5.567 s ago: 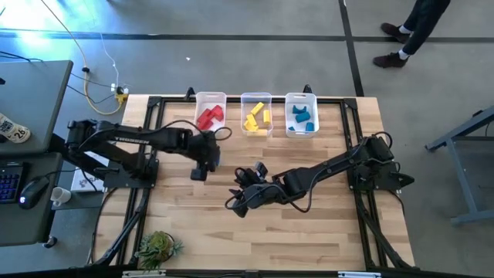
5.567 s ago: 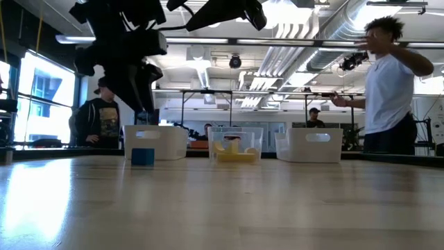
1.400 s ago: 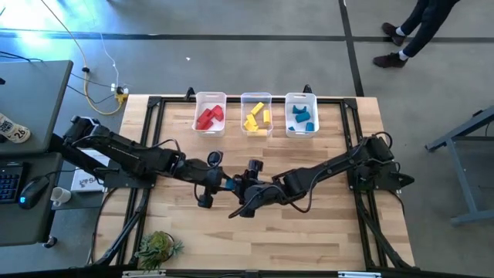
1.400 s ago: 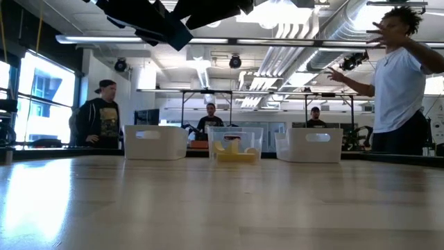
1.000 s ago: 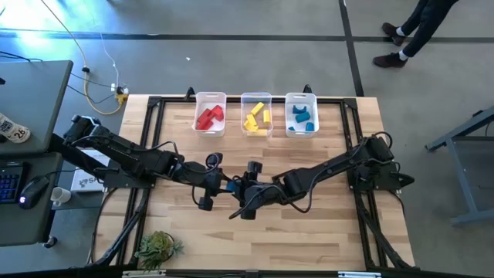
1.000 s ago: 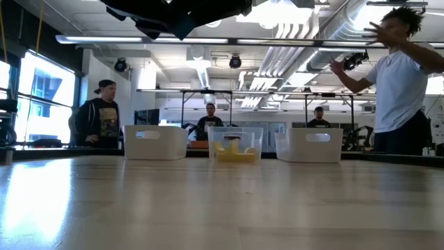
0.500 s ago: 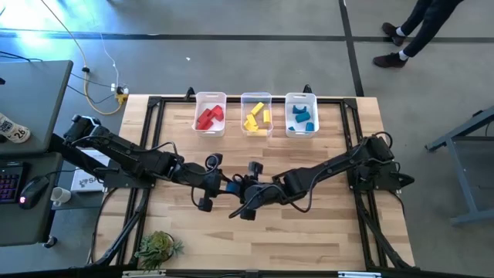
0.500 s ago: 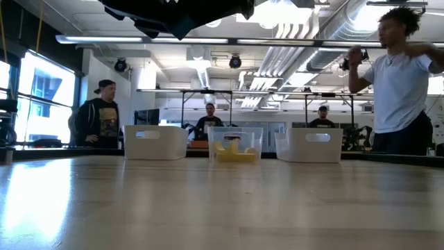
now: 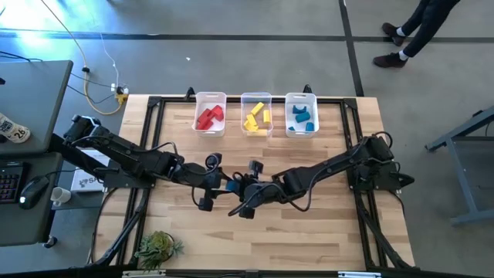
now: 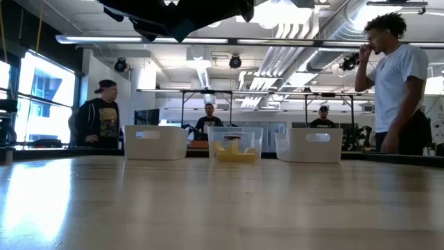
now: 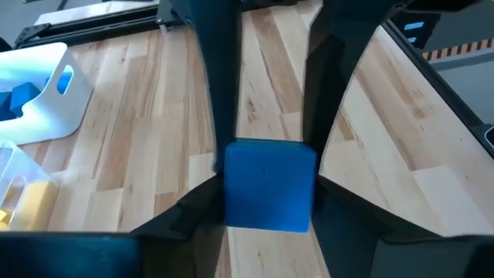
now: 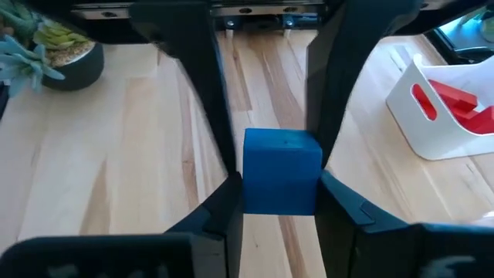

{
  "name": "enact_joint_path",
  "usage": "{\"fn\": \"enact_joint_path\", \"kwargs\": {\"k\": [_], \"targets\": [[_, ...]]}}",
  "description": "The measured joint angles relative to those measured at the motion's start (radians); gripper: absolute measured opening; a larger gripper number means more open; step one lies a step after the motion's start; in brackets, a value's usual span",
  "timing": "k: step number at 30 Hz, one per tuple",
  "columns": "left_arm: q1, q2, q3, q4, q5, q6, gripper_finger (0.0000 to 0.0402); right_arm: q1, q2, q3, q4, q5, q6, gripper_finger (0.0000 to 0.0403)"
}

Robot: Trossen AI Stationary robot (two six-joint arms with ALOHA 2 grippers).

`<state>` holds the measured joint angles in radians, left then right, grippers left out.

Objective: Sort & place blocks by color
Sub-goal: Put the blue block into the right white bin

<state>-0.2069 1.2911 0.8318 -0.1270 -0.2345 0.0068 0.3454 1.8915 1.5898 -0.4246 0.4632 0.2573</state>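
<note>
midair, blue block (image 11: 270, 185) between both arms' fingers (image 11: 220, 93)

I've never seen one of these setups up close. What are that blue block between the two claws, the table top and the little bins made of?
Blue block: probably plastic or painted wood, judging by its solid even colour, matte faces and crisp edges.
Table top: wood, with pale planks and visible grain.
Bins: likely thin plastic; the middle one is clear enough to show yellow blocks inside, while the outer ones look milky white.

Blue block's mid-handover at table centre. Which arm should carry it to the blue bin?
Right, likely: the blue bin sits on its side, and the right gripper clamps the blue block, as does the left gripper.
</note>
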Motion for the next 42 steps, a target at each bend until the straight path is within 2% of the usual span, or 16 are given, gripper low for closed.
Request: {"fn": "enact_joint_path", "kwargs": {"k": [9, 20, 42], "targets": [[0.004, 0.0, 0.0, -0.015, -0.016, 0.006, 0.0203, -0.015, 0.0, -0.001, -0.036, 0.006, 0.015, 0.0095], [0.005, 0.0, 0.0, -0.042, -0.147, 0.03, 0.0204, -0.084, 0.001, -0.001, -0.192, 0.009, 0.061, 0.0095], [0.005, 0.0, 0.001, -0.091, -0.144, 0.03, 0.0203, -0.42, 0.001, -0.001, -0.71, 0.108, 0.305, 0.0095]]}}
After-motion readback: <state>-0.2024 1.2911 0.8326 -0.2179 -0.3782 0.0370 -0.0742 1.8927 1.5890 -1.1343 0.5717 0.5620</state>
